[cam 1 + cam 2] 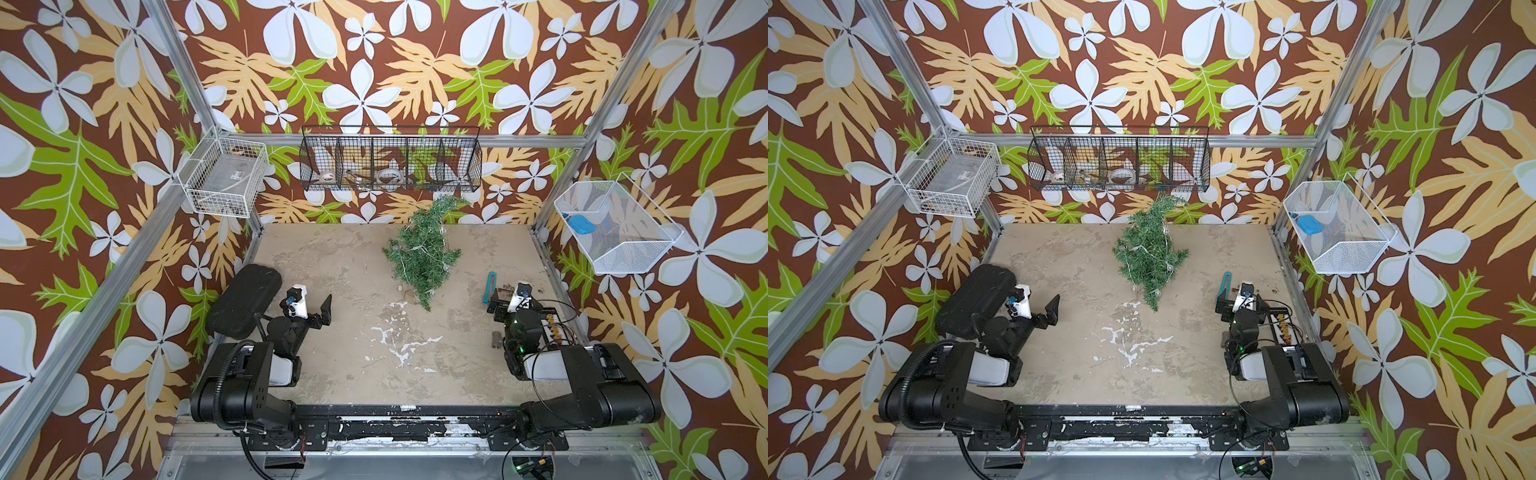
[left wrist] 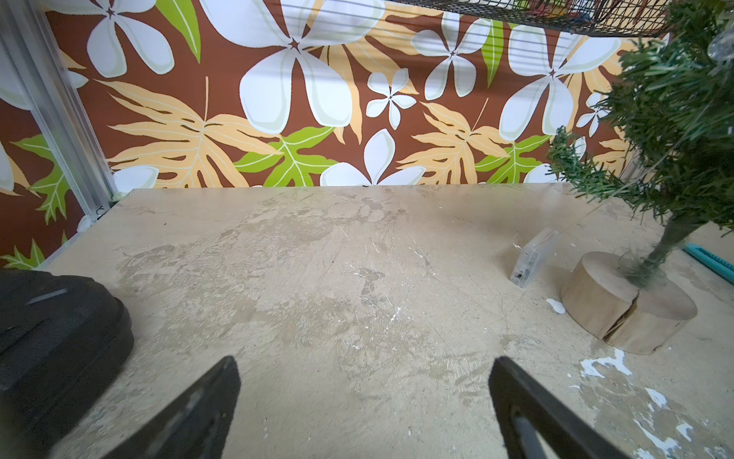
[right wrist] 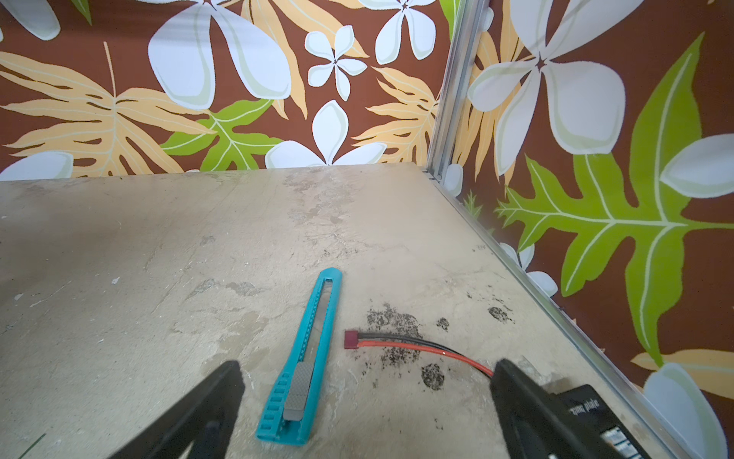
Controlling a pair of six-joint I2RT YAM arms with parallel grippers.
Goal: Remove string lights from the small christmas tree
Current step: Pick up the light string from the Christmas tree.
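Scuffed beige table (image 1: 332,365) in a cell papered with leaf-and-flower wallpaper (image 1: 415,75). The small christmas tree (image 1: 422,249) stands mid-table toward the back wall, well apart from both arms. In both top views the string lights (image 1: 415,250) loop over its branches, so nothing is off yet. I call this the very start, approach not begun. Left pincer (image 2: 364,363) is released, jaws wide, nothing between them, over bare table. Right pincer (image 3: 367,365) is likewise released and empty, with a teal utility knife (image 3: 306,357) lying on the table just ahead of it and a red-black lead (image 3: 401,346) beside that. Next move, as I judge it: one arm goes in to pinch the wire at a free stretch while the other steadies the tree. The wire is thin and will likely snag on needles and tip the tree. The left wrist view gives what the top views mostly hide under foliage: the wooden base (image 2: 623,310), the trunk leaning a bit, and a clear battery box (image 2: 530,260) on the table just beside the base. The wire runs up from that box into the branches, so it is probably the end to start from. The right wrist view shows no tree at all. Only the top views show how the wire and bulbs spread over the whole crown. A black case (image 1: 245,299) sits beside the left arm.
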